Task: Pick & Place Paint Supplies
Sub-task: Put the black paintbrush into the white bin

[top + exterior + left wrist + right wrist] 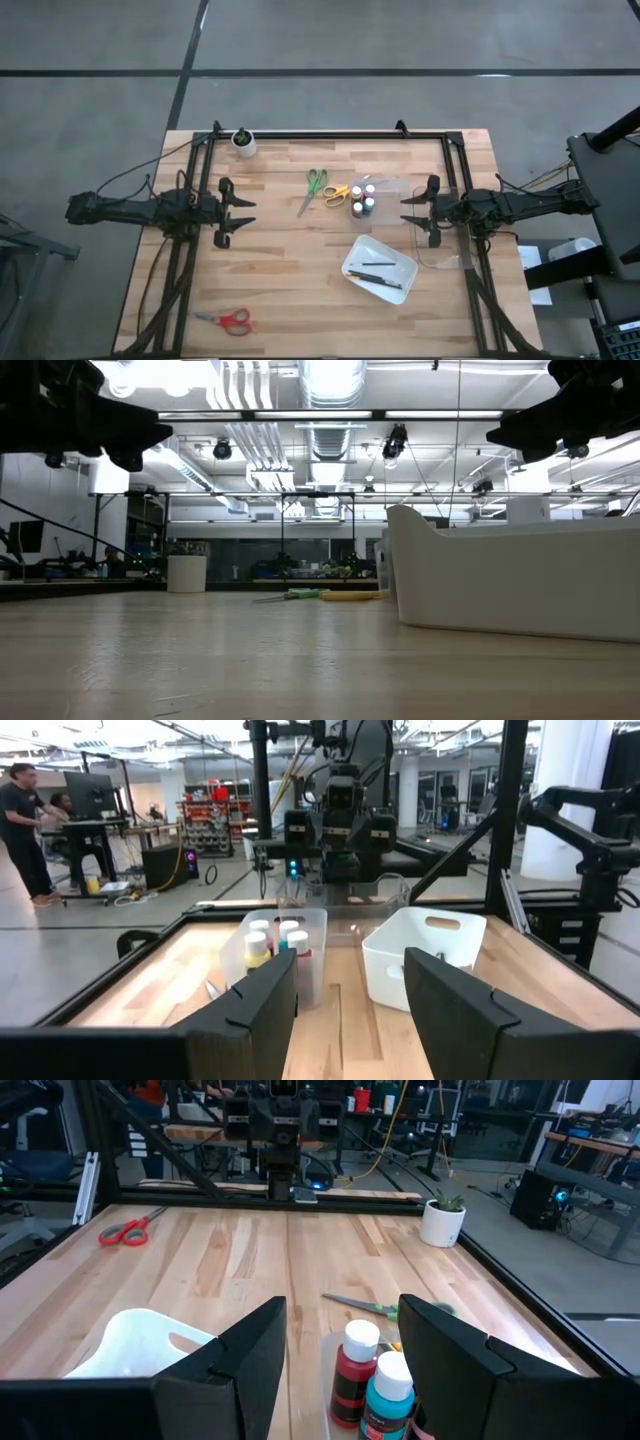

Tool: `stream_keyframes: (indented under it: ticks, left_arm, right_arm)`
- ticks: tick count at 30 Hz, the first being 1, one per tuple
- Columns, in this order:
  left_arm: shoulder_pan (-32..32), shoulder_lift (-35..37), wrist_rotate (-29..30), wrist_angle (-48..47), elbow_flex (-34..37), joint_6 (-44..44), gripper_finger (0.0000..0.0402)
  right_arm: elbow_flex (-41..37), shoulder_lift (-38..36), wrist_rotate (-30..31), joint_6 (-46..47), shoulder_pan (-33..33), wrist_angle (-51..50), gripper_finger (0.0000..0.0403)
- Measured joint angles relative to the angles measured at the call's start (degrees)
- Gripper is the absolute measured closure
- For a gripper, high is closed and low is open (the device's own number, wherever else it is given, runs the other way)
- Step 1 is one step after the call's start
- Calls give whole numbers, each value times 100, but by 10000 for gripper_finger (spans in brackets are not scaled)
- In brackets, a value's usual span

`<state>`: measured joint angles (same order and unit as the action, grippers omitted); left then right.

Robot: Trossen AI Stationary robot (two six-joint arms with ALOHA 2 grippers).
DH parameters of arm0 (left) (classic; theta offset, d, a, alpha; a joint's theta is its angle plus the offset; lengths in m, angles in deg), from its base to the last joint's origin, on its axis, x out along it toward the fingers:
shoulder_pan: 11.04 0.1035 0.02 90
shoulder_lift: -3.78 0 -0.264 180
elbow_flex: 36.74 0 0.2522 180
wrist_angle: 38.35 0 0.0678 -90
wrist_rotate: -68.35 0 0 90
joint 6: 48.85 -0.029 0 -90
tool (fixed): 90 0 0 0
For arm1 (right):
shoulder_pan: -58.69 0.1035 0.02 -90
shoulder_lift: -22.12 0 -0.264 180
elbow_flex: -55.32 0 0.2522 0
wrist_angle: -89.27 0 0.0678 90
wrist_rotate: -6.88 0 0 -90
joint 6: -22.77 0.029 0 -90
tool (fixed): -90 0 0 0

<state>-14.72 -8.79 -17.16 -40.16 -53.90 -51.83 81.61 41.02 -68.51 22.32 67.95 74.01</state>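
Paint bottles standing together in a clear container near table centre, green scissors and yellow scissors just beside, red scissors well apart at the near left edge, a few dark brushes lying already in the white tray. Apparently between picks, nothing held. Next likely a reach down to the bottles, just in front of the right gripper; fingers apart, empty. Left gripper waiting opposite, fingers apart too.

Bare table centre-left — bottles, tray crowd the right.
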Motion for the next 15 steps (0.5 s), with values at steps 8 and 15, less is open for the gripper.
stream_keyframes:
  ticks: [8,15]
  left_arm:
    - [0,0,2,-31,0,2,215]
    - [0,0,5,-31,0,2,215]
  right_arm:
    - [0,-1,1,0,-1,0,211]
    - [0,0,0,0,0,0,211]
